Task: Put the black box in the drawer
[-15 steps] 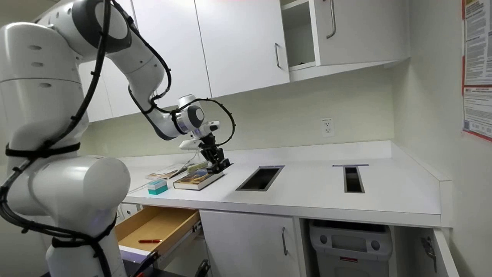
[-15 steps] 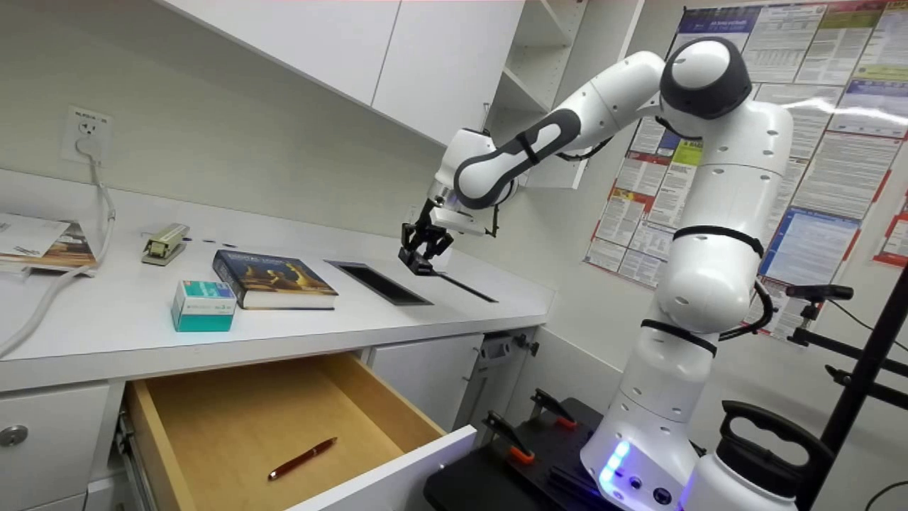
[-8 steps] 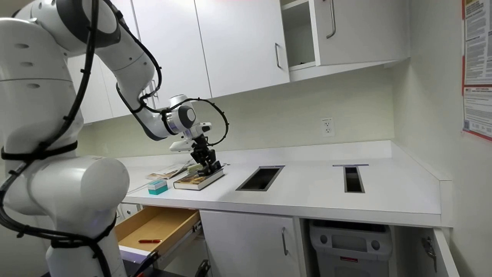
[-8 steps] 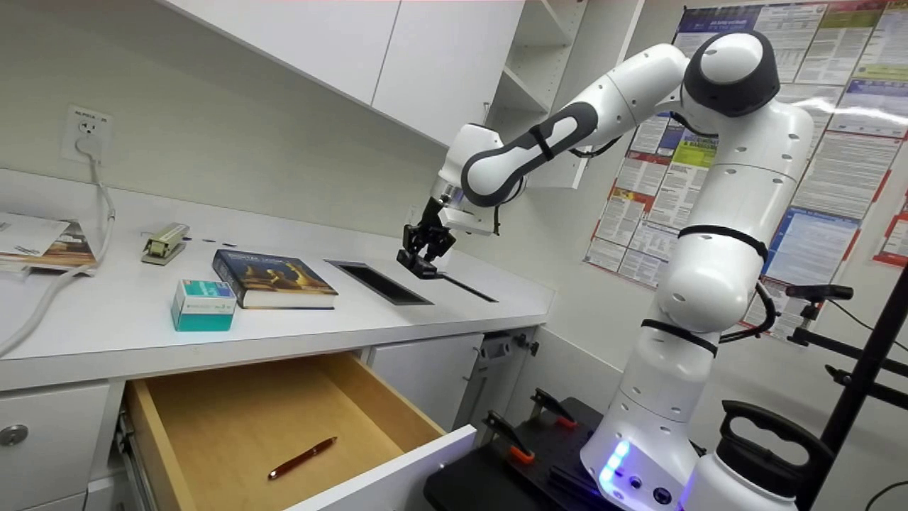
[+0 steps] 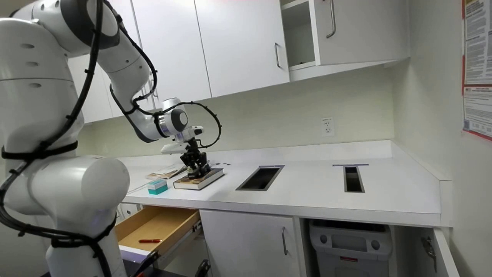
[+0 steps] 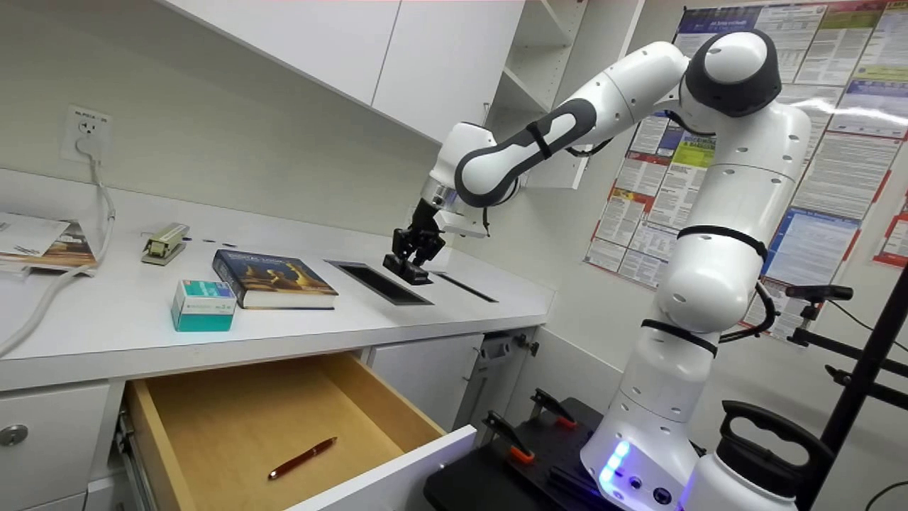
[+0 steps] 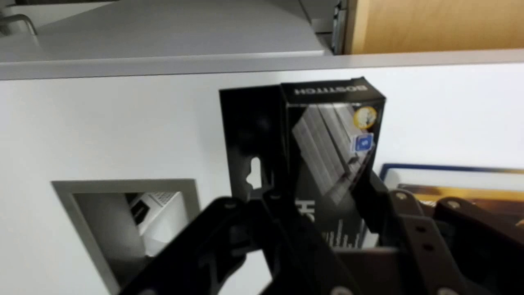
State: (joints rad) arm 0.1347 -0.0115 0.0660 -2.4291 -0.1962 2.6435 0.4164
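While claw grips one black box, one open drawer, one pen

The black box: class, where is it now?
In the wrist view, the black box sits right of centre, held in the gripper over the white counter, between the framed opening on its left and the book on its right.

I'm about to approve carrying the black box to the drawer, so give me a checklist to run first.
1. The tool grips the black box: ok.
2. The drawer stands open: ok.
3. Room inside: ok, space beside the pen.
4. Black box over the drawer: not ok, it is above the counter.
5. Enough height to pass the book: cannot tell.
6. Grip secure against slipping: cannot tell from stills.
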